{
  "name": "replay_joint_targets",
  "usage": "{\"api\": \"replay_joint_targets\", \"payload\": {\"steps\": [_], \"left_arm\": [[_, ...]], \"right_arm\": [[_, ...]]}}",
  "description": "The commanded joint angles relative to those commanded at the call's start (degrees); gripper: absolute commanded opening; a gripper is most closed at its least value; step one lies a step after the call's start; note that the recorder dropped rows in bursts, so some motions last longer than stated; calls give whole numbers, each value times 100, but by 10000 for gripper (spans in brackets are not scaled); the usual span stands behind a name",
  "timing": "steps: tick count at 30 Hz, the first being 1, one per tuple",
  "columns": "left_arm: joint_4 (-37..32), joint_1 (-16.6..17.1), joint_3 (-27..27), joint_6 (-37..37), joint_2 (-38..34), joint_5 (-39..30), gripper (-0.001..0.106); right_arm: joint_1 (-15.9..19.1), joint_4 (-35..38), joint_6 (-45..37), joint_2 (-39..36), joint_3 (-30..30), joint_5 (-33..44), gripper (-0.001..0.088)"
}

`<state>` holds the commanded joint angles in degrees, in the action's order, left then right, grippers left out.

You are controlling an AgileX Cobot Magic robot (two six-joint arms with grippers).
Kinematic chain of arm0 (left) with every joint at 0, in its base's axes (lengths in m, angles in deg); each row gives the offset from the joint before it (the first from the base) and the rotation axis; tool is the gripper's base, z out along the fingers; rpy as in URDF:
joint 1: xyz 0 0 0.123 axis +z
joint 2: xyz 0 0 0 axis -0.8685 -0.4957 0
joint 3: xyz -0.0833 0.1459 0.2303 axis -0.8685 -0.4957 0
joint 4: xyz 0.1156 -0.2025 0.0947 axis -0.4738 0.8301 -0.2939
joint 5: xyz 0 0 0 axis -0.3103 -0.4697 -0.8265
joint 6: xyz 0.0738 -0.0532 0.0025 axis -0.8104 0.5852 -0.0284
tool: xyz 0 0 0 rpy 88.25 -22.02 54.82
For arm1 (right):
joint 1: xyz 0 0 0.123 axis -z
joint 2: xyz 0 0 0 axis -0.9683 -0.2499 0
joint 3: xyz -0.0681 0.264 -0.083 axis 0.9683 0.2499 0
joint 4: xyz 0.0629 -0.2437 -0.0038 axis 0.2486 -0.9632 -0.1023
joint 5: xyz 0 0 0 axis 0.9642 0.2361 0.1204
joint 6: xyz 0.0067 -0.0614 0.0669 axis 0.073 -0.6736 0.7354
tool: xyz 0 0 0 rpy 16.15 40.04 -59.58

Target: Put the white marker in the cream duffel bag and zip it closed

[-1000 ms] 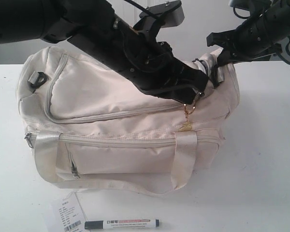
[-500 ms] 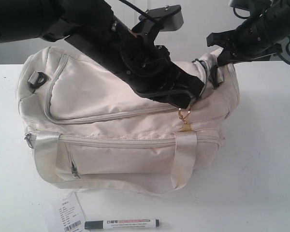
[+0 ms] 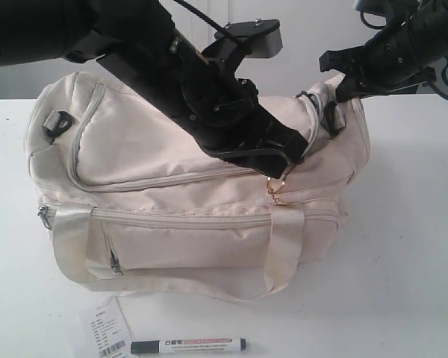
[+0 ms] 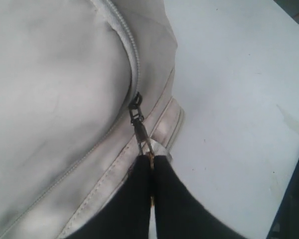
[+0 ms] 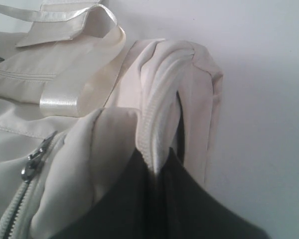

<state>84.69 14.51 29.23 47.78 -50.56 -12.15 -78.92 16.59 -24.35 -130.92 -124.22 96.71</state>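
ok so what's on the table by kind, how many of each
bag: 1
marker: 1
paper tag: 1
total: 3

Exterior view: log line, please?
left end effector: grips zipper pull | right end effector: grips cream duffel bag | white marker: on table

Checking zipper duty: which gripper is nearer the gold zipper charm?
Left. The left gripper pinches the gold zipper charm; the right gripper clamps the cream fabric duffel bag at its end, farther off.
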Motion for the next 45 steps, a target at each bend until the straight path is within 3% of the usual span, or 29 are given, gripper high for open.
{"api": "replay_joint_targets", "payload": {"steps": [25,28,35,45], "left_arm": [[-267,0,0,114,0,-96,0],[-281,0,0,114,0,21,0],[-281,0,0,127,0,256,0],[-325,0,0,103,0,364,0]], "right_arm": [[0,0,65,0,0,65,3],[0,0,65,0,0,65,73],[0,-12,150,76,-12,161,379],[0,-248,414,784,-149,1001,406]]}}
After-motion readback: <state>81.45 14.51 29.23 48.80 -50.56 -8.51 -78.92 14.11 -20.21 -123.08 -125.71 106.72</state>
